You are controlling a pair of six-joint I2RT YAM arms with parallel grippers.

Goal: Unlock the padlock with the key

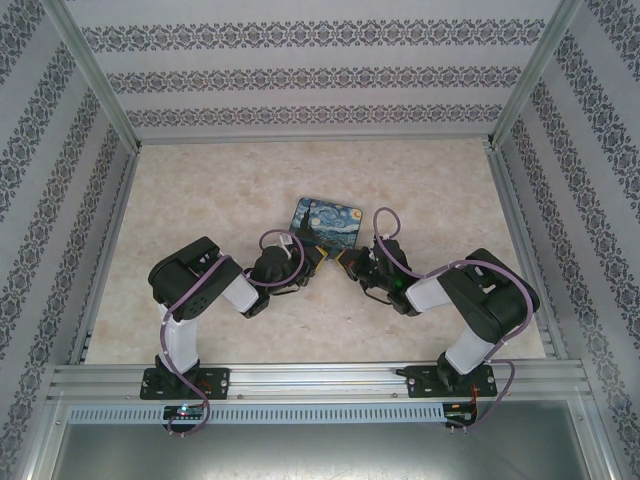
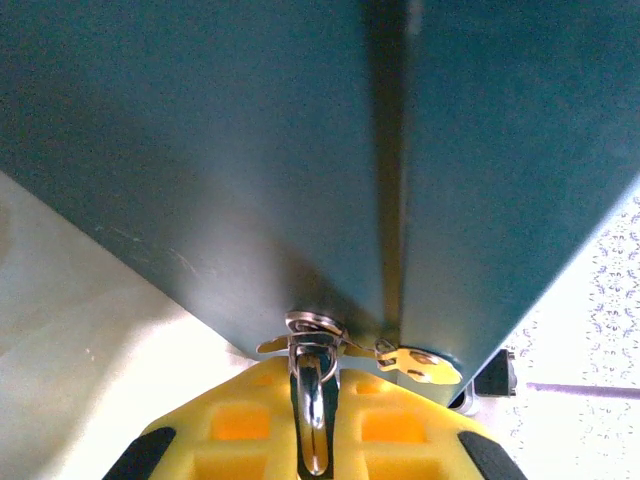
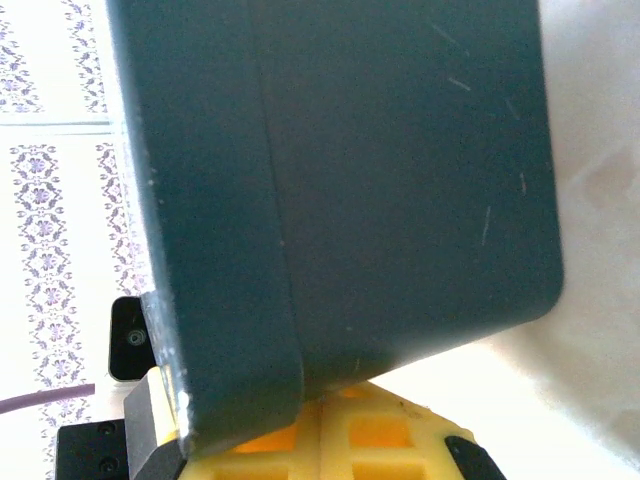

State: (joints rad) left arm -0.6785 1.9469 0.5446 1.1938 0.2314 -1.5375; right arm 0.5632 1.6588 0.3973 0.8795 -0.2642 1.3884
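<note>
One tin [image 1: 328, 222] lies on the table [image 1: 200, 200]. One padlock [image 2: 313, 400] hangs at its latch, its loop pinched in the closed left gripper [image 1: 320, 262]. The tin blocks the right gripper [image 1: 347, 262]; I cannot tell how its jaws stand.

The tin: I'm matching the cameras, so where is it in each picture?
Top external: tin at the centre of the table, painted lid up.
Left wrist: its dark side spans the upper part.
Right wrist: dark side across top and middle.
Shared landmark: patterned wall, right edge in left wrist, left edge in right wrist.
</note>
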